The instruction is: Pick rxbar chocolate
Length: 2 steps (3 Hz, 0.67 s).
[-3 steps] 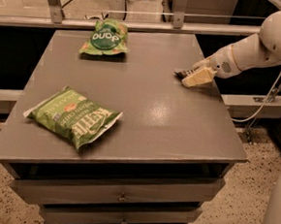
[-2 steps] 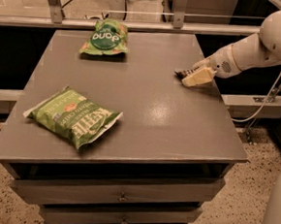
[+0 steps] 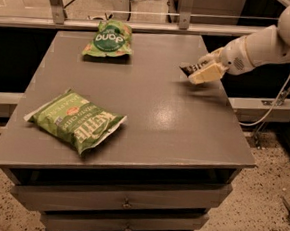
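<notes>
gripper [image 3: 202,72] over table [image 3: 160,118], far right, arm reaching in from the right | fingers closed on rxbar [image 3: 189,68] | bar's dark end pokes out left, long axis running left-right along the fingers | looks just off the top, shadow beneath | chip bag [image 3: 77,119] near-left, small bag [image 3: 108,38] far-left, both well apart | open room above

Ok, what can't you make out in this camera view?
rxbar chocolate: mostly covered by the gripper over the right side of the table; lettering too small.
Whether the bar touches the table: unclear from this angle.
Arm: cut off by the right edge.
</notes>
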{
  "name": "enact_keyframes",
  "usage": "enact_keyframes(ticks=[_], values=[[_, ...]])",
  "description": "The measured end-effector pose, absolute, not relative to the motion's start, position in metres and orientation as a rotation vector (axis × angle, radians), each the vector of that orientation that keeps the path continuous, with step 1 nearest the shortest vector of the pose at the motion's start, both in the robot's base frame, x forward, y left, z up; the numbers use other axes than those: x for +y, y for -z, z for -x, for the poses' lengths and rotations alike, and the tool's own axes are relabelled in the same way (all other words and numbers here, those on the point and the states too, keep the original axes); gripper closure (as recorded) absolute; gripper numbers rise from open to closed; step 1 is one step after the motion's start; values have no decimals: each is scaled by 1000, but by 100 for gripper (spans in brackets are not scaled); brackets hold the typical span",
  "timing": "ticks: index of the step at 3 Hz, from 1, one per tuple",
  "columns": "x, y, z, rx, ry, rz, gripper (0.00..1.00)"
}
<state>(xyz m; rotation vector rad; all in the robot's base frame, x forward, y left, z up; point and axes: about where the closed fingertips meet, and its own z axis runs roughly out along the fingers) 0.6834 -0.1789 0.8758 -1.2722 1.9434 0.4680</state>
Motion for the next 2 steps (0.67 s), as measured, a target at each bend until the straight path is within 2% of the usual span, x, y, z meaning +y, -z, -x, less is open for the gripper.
enact_keyframes(ticks=[1, 2], values=[[-163, -994, -615, 1616, -316, 1362, 100], [-165, -993, -614, 1607, -301, 1381, 100]])
